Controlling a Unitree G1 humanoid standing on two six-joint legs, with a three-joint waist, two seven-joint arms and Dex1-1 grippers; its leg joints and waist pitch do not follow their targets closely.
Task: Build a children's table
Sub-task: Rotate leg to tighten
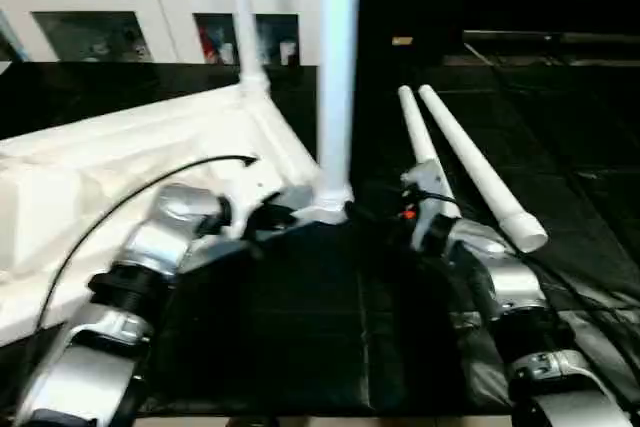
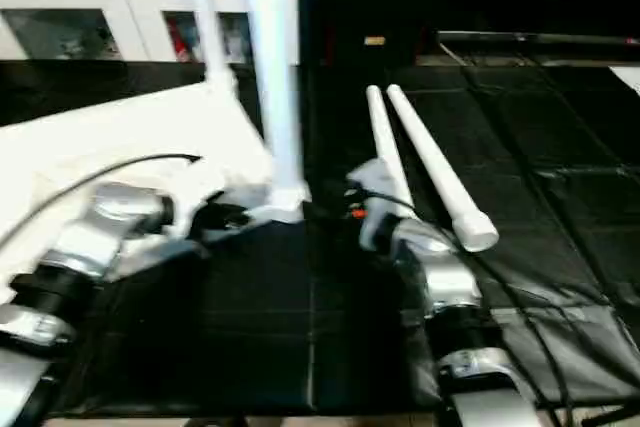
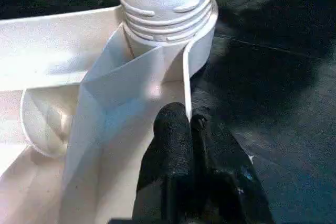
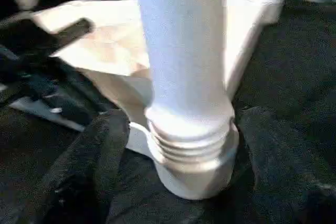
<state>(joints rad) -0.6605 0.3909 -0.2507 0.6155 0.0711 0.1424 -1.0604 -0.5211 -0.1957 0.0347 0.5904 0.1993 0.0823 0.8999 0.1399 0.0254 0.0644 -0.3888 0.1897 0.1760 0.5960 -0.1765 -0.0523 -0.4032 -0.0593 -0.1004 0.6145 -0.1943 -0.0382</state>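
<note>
The children's table top (image 1: 120,167) lies upside down on a black mat. Two white legs stand upright in its corner sockets, one at the near corner (image 1: 338,77) and one at the far corner (image 1: 243,17). Two loose legs (image 1: 478,179) lie side by side on the mat to the right. My left gripper (image 3: 186,121) is shut on the top's thin rim just beside the near socket. My right gripper (image 4: 184,129) is open, its fingers (image 4: 105,150) standing on either side of the near leg's ribbed base (image 4: 191,150).
A white cabinet (image 1: 100,17) with glass-fronted shelves runs along the back. The black mat (image 1: 300,317) covers the floor in front of me and to the right. A black cable (image 1: 130,197) arcs over my left forearm.
</note>
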